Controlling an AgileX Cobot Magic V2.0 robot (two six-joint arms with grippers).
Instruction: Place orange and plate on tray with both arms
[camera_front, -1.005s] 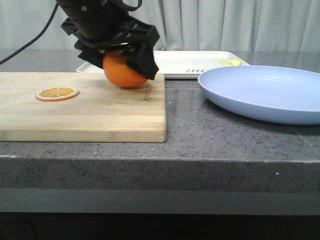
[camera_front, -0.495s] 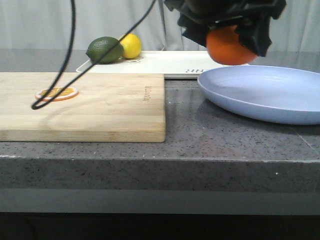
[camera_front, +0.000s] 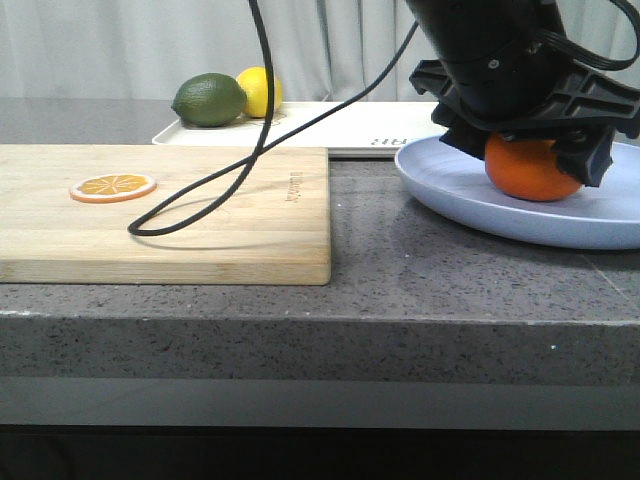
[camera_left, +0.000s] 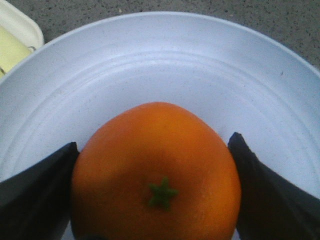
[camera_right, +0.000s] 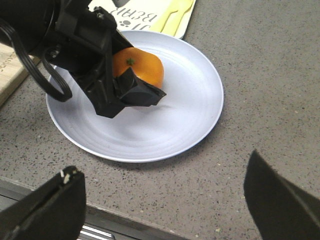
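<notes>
The orange (camera_front: 530, 172) is in the pale blue plate (camera_front: 455, 188) at the right and seems to rest on it. My left gripper (camera_front: 528, 160) is opening around the orange, one black finger (camera_left: 35, 187) on each side; the green stem (camera_left: 161, 192) faces the left wrist camera. The plate (camera_left: 165, 60) fills that view. The off-white tray (camera_front: 350, 125) lies behind the plate. In the right wrist view, the orange (camera_right: 145, 67) sits in the plate (camera_right: 185, 115) under the left gripper (camera_right: 122, 87). My right gripper (camera_right: 160, 200) is open and empty above the table's front edge near the plate.
A wooden cutting board (camera_front: 200, 225) lies at the left with an orange slice (camera_front: 113, 186). A black cable (camera_front: 195, 205) loops over the board. A lime (camera_front: 209, 100) and a lemon (camera_front: 262, 90) sit at the tray's left end. A yellow piece (camera_left: 10, 50) lies on the tray near the plate.
My left gripper has carried the orange from above the cutting board to the right and lowered it into the plate. The cable now trails across the board.
</notes>
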